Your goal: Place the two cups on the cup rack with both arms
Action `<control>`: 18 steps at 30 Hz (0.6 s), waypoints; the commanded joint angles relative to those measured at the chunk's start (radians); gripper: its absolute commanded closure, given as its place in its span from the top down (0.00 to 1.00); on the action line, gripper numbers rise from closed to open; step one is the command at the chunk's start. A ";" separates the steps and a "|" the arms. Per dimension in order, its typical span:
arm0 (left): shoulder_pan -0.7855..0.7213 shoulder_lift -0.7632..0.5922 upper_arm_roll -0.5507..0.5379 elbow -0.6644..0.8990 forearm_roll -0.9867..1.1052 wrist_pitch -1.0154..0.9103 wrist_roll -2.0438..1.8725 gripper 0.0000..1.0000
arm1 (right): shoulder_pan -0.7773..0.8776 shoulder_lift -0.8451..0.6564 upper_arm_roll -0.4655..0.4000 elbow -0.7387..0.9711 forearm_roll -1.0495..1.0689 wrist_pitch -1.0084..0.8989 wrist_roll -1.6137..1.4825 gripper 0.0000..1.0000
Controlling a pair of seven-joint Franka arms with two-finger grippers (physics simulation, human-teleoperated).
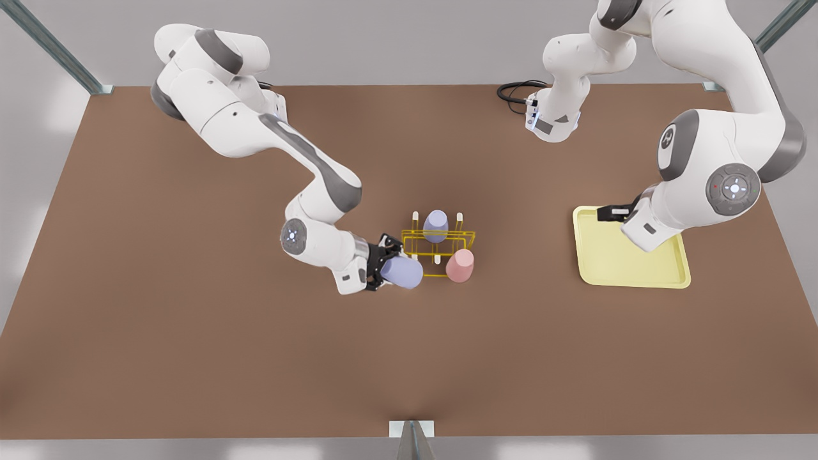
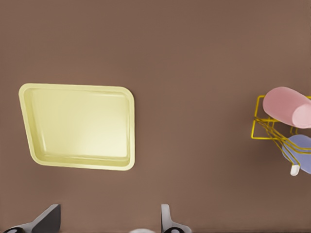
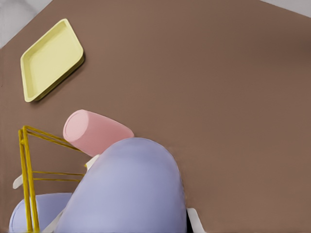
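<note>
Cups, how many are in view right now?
3: a lavender cup on the rack's far side, a pink cup on its near corner, another lavender cup in the right gripper.

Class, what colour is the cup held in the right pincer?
Pale lavender-blue cup, clearest in the front view.

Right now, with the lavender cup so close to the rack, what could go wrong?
The right gripper holds a lavender cup close beside the cup rack: it may knock the thin wire frame. The pink cup on a near peg sits close and could be bumped off. The left gripper, open, waits above the yellow tray.
</note>
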 commanded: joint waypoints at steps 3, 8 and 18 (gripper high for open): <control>0.004 -0.001 0.000 0.000 -0.027 -0.019 0.206 1.00 | 0.011 0.008 0.017 -0.003 -0.001 -0.049 0.007 0.80; 0.004 -0.001 0.000 0.000 -0.026 -0.019 0.206 1.00 | 0.022 0.008 0.016 -0.028 -0.005 -0.058 0.002 0.80; 0.013 0.006 0.000 0.000 -0.030 -0.019 0.207 1.00 | 0.045 0.043 0.016 -0.020 -0.011 -0.064 0.010 1.00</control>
